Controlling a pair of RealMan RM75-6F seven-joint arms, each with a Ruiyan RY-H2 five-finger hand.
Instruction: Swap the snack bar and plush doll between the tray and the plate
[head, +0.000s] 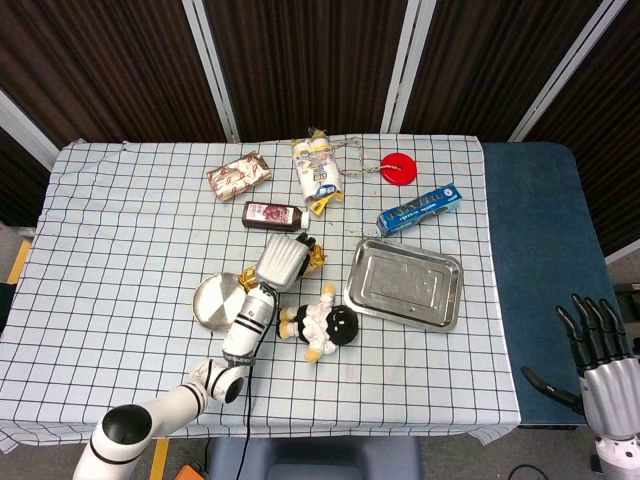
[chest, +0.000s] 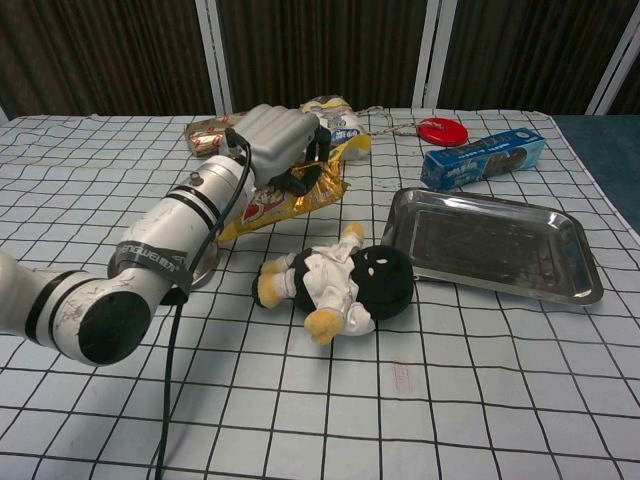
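My left hand (head: 282, 262) (chest: 275, 140) grips the gold snack bar (chest: 290, 198) (head: 314, 259) and holds it lifted above the table, just right of the round metal plate (head: 218, 300) (chest: 206, 268). The plush doll (head: 320, 324) (chest: 340, 284), black-headed in white clothes, lies on the cloth between the plate and the rectangular metal tray (head: 404, 283) (chest: 495, 243). Nothing lies in the tray. My right hand (head: 602, 362) hangs open off the table's right side, seen only in the head view.
At the back of the table lie a red-patterned packet (head: 239, 175), a dark bottle (head: 272, 215), a white snack bag (head: 318, 170), a red disc (head: 399, 168) and a blue box (head: 416, 209) just beyond the tray.
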